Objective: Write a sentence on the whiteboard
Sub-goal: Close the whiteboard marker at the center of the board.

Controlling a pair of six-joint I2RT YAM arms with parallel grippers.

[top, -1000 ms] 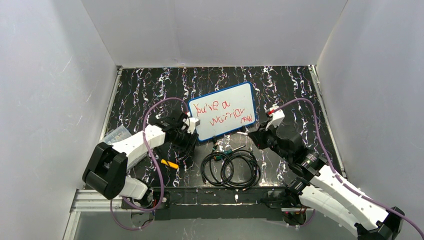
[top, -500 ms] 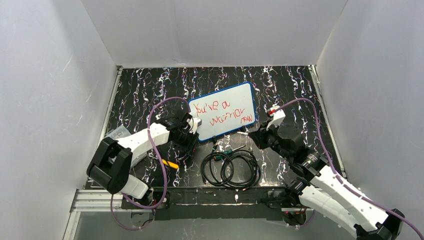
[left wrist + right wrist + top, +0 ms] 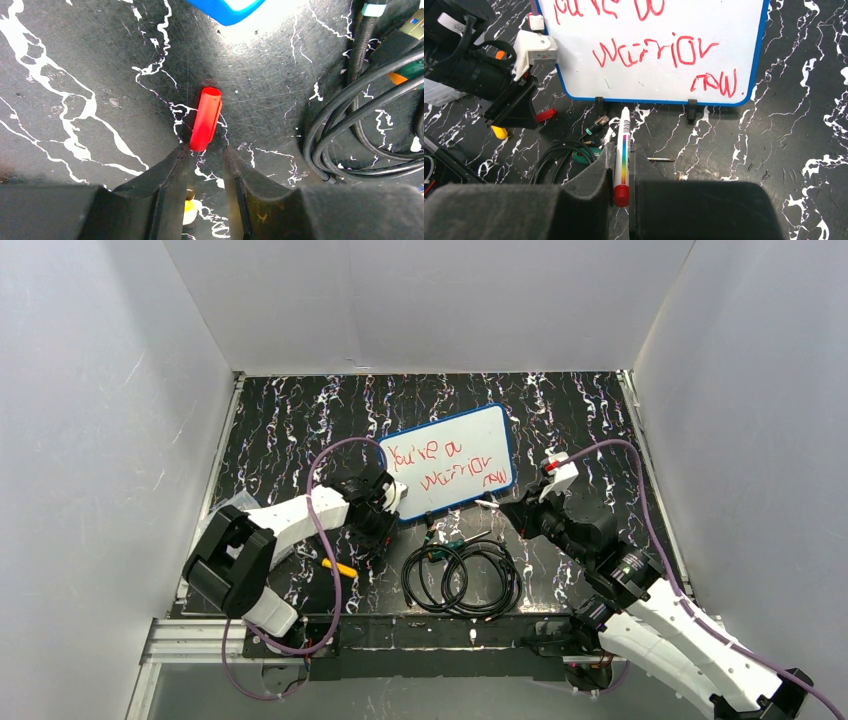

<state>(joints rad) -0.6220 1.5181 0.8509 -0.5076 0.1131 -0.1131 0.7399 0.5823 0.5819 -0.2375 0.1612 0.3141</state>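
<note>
Black marbled table top (image 3: 300, 410) carries the whiteboard (image 3: 480, 432), which lies flat toward the far middle with one corner tilted. Its thin blue frame has two small black clips (image 3: 692, 110) on the near long edge. The sentence (image 3: 654, 52) runs across it in red marker, reading "You're a warrior" with a smaller "now." low at one end. A coil of black cables (image 3: 462, 578) sits on the table just in front of the board.

The right gripper (image 3: 623, 150) is clamped on a white marker (image 3: 624, 125) with a rainbow stripe and a red butt. The marker's tip points at the board's near edge, close to it but short of the frame.

The left gripper (image 3: 206, 149) is low over the table by the board's near left corner. Its jaws stand narrowly apart. A red cap (image 3: 207, 115) lies on the table with its near end just between the fingertips. One finger looks to be against the cap, though contact is hard to confirm.
</note>
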